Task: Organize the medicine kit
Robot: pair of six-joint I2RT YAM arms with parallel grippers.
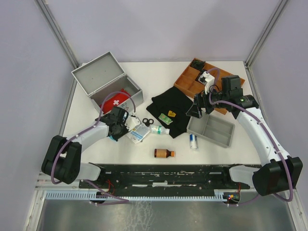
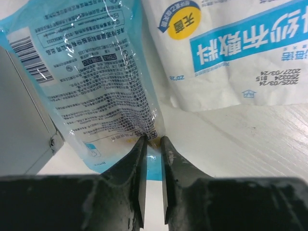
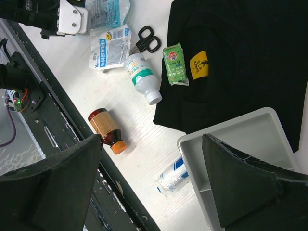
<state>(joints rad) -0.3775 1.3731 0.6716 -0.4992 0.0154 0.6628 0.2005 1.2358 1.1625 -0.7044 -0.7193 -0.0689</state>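
While left gripper (image 2: pixel 153 138) pinches a crinkly blue film packet (image 2: pixel 96 72), right gripper (image 3: pixel 150 139) spread wide, above rectangular grey plastic tray (image 3: pixel 250 126)

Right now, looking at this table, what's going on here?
Medical supplies are being sorted. The left end effector is pinched on the edge of a light-blue packet beside the open metal medicine kit, which holds a red pouch. The right end effector hangs open and empty above the grey divided tray and black cloth. Scissors, a white bottle and a brown bottle lie loose on the table.
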